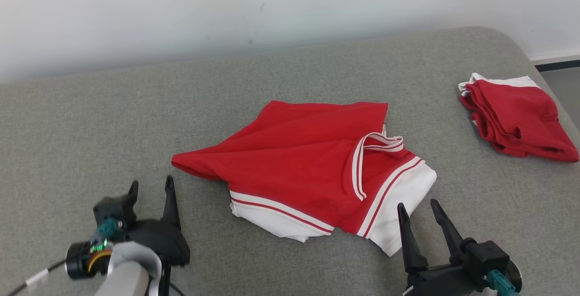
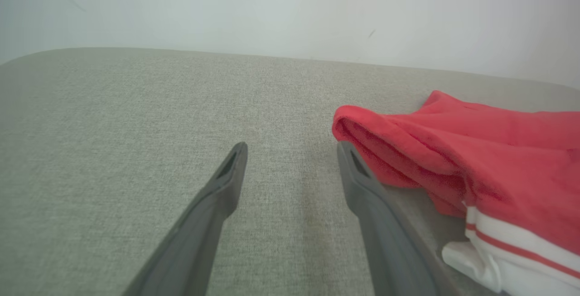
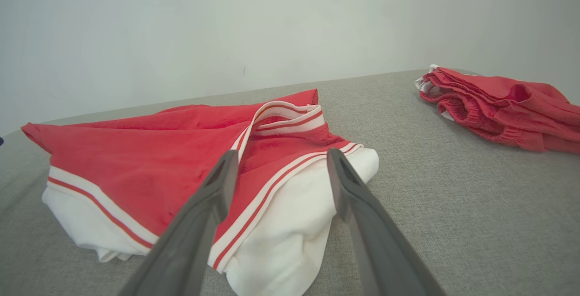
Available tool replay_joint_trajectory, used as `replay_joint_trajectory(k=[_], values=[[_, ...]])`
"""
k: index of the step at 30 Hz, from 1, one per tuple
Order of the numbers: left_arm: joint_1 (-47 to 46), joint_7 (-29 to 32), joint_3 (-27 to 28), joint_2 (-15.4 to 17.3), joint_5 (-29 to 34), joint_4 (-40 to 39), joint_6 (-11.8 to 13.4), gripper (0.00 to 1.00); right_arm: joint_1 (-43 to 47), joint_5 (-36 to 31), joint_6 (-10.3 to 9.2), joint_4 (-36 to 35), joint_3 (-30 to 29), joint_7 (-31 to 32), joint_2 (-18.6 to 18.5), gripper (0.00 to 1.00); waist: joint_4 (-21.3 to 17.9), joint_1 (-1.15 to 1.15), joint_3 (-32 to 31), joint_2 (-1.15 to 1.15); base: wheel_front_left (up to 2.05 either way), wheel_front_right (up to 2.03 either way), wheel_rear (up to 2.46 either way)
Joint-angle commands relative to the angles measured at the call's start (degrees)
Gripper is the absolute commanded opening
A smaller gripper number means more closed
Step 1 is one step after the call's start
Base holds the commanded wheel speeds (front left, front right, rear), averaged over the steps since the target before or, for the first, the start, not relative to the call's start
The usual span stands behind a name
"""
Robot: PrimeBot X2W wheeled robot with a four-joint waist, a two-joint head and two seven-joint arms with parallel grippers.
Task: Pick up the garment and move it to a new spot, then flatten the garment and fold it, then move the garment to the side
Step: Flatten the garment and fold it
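Observation:
A red garment (image 1: pixel 299 160) with white panels and red-and-white stripes lies folded over itself in the middle of the grey surface. Its red corner (image 2: pixel 362 133) lies just beyond and right of my left fingers. My left gripper (image 1: pixel 152 186) is open at the lower left, a short way left of the garment's red point, with nothing between its fingers. My right gripper (image 1: pixel 419 207) is open at the lower right, its fingertips at the garment's white near corner (image 3: pixel 290 223), holding nothing. In the left wrist view the left gripper (image 2: pixel 292 148) hovers over bare fabric.
A second red garment (image 1: pixel 516 119) lies folded at the far right near the grey surface's edge (image 1: pixel 543 74), also seen as a red pile (image 3: pixel 503 105). A pale wall (image 1: pixel 226 6) runs behind the surface. Floor shows beyond the right edge.

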Motion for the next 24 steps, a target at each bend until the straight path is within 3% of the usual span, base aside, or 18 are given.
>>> replay_joint_trajectory(k=[1, 5, 10, 12, 16, 24], values=[[2.6, -0.2, -0.1, 0.5, 1.3, -1.4, 1.2, 1.0, 0.7, 0.2, -0.13, 0.1, 0.1, -0.2, 0.2, 1.0, -0.3, 0.0, -0.5, 0.0, 0.0, 0.0, 0.0], [5.8, -0.2, -1.4, 0.6, 2.7, -6.9, 3.1, 1.0, 1.1, 0.4, -0.13, 0.1, 0.2, -0.2, 0.2, 1.0, -0.9, 0.0, -0.9, 0.0, 0.0, 0.0, 0.0], [7.5, 4.0, -8.5, -1.4, 5.9, -16.7, 0.6, 1.0, 1.5, 0.2, -0.13, 0.1, -0.2, -0.2, 0.2, 1.0, -1.3, 0.0, -1.1, 0.0, 0.0, 0.0, 0.0], [5.8, 8.4, -13.1, -3.1, 7.1, -19.6, -1.8, 1.0, 1.0, 0.1, -0.13, 0.2, 0.3, -0.2, 0.2, 1.0, -2.1, 0.0, -1.0, 0.0, 0.0, 0.0, 0.0], [2.8, 15.1, -18.0, -5.5, 7.6, -18.0, -4.4, 1.0, 0.2, 0.5, -0.13, 0.3, 1.2, -0.2, 0.2, 1.0, -4.0, 0.0, -0.6, 0.0, 0.0, 0.0, 0.0], [-3.3, 23.0, -21.4, -8.0, 6.9, -10.2, -5.5, 1.0, -0.4, 1.6, -0.13, 0.1, 1.3, -0.2, 0.2, 1.0, -9.7, 0.0, 1.3, 0.0, 0.0, 0.0, 0.0]])
